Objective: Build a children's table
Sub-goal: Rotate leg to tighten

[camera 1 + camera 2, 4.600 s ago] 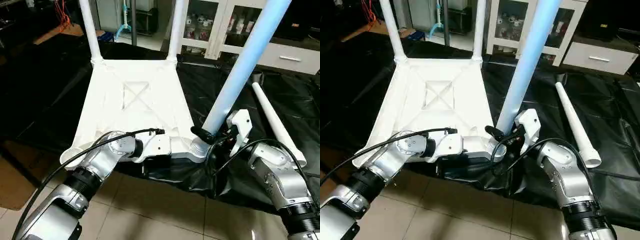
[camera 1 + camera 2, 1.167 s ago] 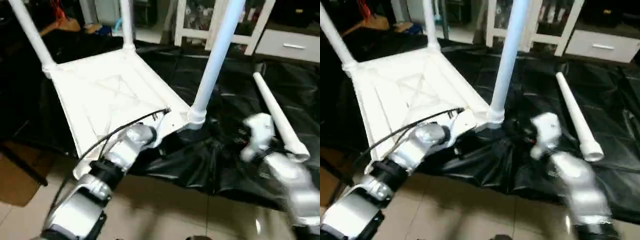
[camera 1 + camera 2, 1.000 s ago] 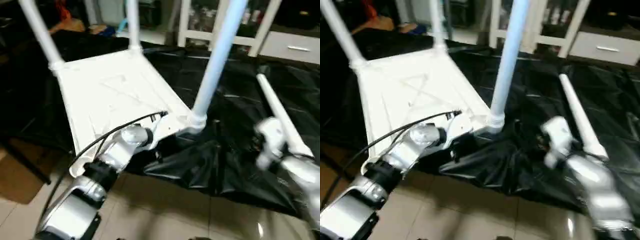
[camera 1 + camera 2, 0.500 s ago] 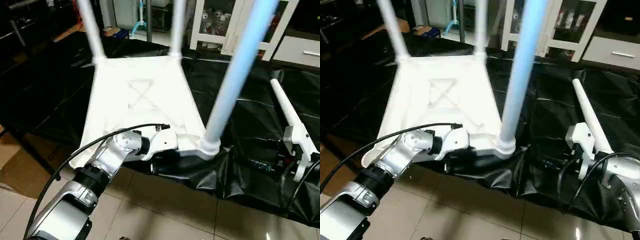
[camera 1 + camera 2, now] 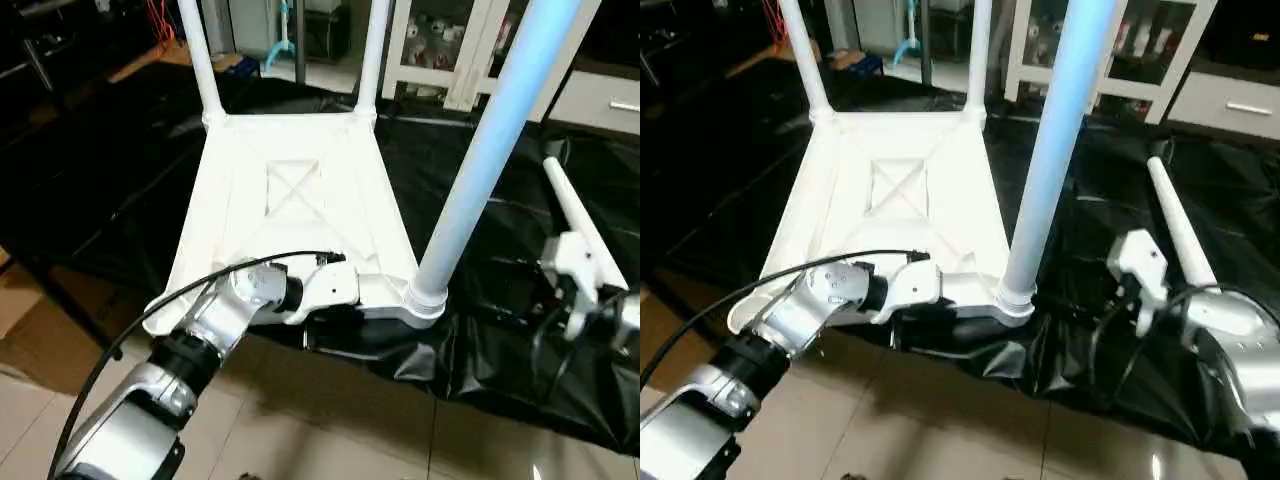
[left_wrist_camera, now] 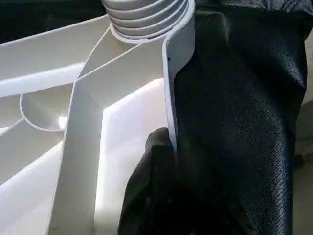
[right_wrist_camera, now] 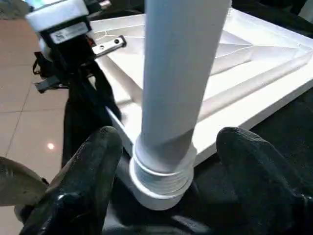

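Table top: white square top (image 5: 290, 215) lay upside down on black sheeting (image 5: 500, 330) on a work table, X-ribbed underside facing up.
Far legs: two legs (image 5: 199, 55) (image 5: 372, 55) stood upright in the far corner sockets; looked seated, thread depth not visible.
Near right leg: third leg (image 5: 490, 150) stood in the near right corner socket (image 5: 428, 297); threaded collar rings showed above the socket in right wrist view, so probably not fully screwed down.
Loose leg: fourth leg (image 5: 1180, 235) lay flat on the sheeting, right of the top, apart from it.
Empty socket: near left corner (image 5: 160, 315) had no leg.
Left end effector: left end effector (image 6: 168, 161) closed on the near rim of the top, one finger (image 6: 146, 196) inside the rim, close to the third leg's socket; judged bracing.
Right end effector: right end effector (image 7: 166, 161) wide open, fingers (image 7: 80, 171) either side of the third leg's base, not touching it, holding nothing.
Progress: three of four legs in place; judged about three quarters done.
Left to do: tighten third leg if needed, pick up the loose leg, screw it into the near left socket, turn the table upright.
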Controlling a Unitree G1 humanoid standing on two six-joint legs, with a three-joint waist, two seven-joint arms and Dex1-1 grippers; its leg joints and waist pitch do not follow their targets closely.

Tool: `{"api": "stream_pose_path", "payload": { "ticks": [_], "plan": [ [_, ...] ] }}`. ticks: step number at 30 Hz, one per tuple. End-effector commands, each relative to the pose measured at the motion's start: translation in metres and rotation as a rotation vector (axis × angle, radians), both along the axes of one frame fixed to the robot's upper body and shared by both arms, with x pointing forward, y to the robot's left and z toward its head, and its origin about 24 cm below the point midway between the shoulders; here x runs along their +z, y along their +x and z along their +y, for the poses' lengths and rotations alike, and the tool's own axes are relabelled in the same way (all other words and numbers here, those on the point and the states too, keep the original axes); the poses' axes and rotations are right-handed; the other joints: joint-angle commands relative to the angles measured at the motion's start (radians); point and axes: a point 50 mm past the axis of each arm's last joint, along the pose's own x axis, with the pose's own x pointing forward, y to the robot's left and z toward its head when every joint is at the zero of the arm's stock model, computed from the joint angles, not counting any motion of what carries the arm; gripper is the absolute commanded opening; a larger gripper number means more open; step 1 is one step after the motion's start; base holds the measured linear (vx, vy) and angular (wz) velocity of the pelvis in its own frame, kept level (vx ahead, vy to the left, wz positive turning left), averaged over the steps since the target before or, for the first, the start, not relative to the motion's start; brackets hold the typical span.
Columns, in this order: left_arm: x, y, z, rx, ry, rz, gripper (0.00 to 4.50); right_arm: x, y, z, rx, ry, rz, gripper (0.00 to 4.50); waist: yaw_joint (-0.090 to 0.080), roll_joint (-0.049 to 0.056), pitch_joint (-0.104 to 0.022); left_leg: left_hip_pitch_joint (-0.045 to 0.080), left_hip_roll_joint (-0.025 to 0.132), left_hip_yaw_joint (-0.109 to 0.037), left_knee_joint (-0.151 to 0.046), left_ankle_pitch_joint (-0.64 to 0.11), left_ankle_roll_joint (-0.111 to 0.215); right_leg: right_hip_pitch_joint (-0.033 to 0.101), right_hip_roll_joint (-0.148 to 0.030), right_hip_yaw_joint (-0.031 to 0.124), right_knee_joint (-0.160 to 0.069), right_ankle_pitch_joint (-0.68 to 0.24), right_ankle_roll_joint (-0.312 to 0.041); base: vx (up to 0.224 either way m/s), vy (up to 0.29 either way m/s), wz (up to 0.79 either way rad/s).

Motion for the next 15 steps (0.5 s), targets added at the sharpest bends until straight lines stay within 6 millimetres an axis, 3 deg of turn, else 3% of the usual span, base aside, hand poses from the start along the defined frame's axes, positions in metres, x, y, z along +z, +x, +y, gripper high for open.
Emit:
{"api": "stream_pose_path", "payload": {
  "ticks": [1,10,15],
  "plan": [
    [-0.004,-0.009,-0.009,-0.074,-0.002,0.005,0.0,-0.002,0.004,0.004,0.016,-0.018,-0.005,3.45,-0.008,-0.022,-0.055,0.024,0.068,-0.04,-0.089,-0.135,0.114,0.032,-0.035,0.023,-0.061,-0.123,-0.209,0.0,0.0,0.0],
    [-0.002,-0.009,-0.01,-0.072,-0.002,0.0,0.0,-0.001,0.017,0.014,0.071,-0.009,-0.013,3.45,-0.001,-0.029,-0.057,0.025,0.07,-0.038,-0.085,-0.091,0.135,0.034,-0.036,0.025,-0.052,-0.078,-0.224,0.0,0.0,0.0],
    [-0.002,-0.009,-0.01,-0.072,-0.005,0.0,0.0,-0.002,0.021,0.013,0.08,-0.006,-0.002,3.45,0.002,-0.027,-0.058,0.025,0.069,-0.037,-0.084,-0.085,0.139,0.034,-0.036,0.024,-0.051,-0.078,-0.228,0.0,0.0,0.0]
  ]
}}
